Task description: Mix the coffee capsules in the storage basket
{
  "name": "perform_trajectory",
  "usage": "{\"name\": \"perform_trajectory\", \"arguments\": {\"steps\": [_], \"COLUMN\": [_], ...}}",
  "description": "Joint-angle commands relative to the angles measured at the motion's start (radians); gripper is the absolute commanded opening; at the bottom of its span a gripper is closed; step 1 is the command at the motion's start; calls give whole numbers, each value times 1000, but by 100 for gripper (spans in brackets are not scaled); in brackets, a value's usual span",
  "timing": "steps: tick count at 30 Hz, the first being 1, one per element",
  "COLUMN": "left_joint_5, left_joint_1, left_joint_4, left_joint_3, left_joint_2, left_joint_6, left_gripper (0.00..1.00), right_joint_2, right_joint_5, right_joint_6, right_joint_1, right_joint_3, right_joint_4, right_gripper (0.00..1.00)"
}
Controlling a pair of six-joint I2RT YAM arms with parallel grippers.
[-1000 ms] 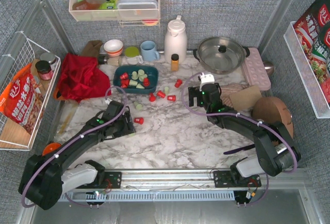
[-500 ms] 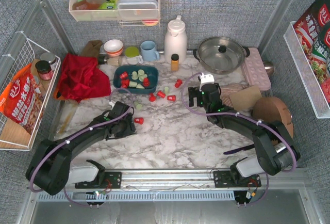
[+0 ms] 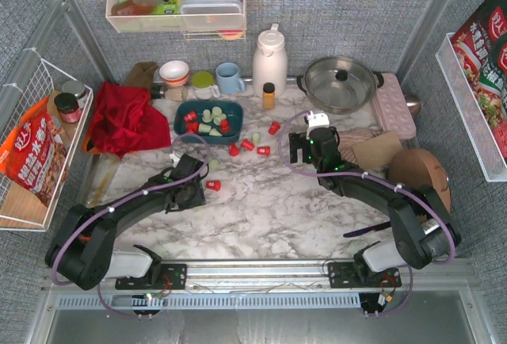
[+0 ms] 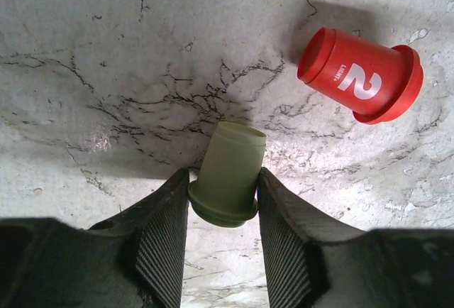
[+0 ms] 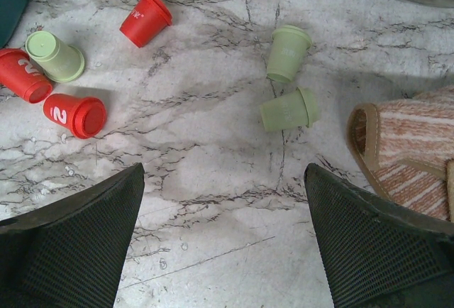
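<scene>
The dark teal storage basket (image 3: 207, 141) stands at the back centre with red and pale green coffee capsules (image 3: 207, 116) in it. More capsules lie loose on the marble to its right (image 3: 247, 144). My left gripper (image 4: 223, 184) is low over the table, closing on a green capsule (image 4: 228, 173) lying on its side, a pad on either side of its rim. A red capsule (image 4: 360, 81) lies just beyond it to the right. My right gripper (image 5: 223, 173) hangs open over bare marble, with three green capsules (image 5: 289, 109) and several red ones (image 5: 74, 115) ahead of it.
A red cloth (image 3: 123, 118) lies left of the basket. Behind it are a bowl, a blue mug (image 3: 230, 77), an orange bottle (image 3: 268, 94), a white jug (image 3: 269, 59) and a lidded pot (image 3: 341, 82). A woven mat (image 5: 404, 145) lies right of my right gripper.
My left gripper has moved down onto the green capsule and its jaws have closed in on it. The right arm has not moved.
</scene>
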Motion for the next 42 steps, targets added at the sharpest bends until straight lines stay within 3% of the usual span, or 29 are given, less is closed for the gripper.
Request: {"name": "perform_trajectory", "arguments": {"steps": [1, 11, 19, 24, 28, 32, 37, 42], "left_joint_5": [14, -87, -137, -294, -352, -288, -275, -238], "left_joint_1": [-6, -7, -7, -7, 5, 45, 85, 141], "left_joint_4": [29, 101, 294, 479, 654, 738, 684, 614], "left_joint_3": [-12, -16, -124, -168, -120, 31, 333, 558], "left_joint_2": [-8, -312, -560, -610, -479, -187, 162, 409], "left_joint_6": [-12, 22, 101, 222, 312, 341, 382, 370], "left_gripper": [46, 37, 35, 37, 44, 44, 44, 47], "right_joint_2": [4, 2, 8, 22, 24, 20, 43, 82], "right_joint_5": [5, 4, 1, -12, -4, 37, 134, 215], "right_joint_6": [4, 6, 6, 8, -2, -9, 3, 42], "right_joint_1": [2, 1, 3, 7, 9, 9, 10, 8], "right_joint_3": [8, 8, 10, 16, 25, 31, 67, 116], "right_joint_4": [8, 5, 4, 5, -14, -33, -96, -161], "right_gripper": [99, 99, 99, 99, 99, 99, 99, 99]}}
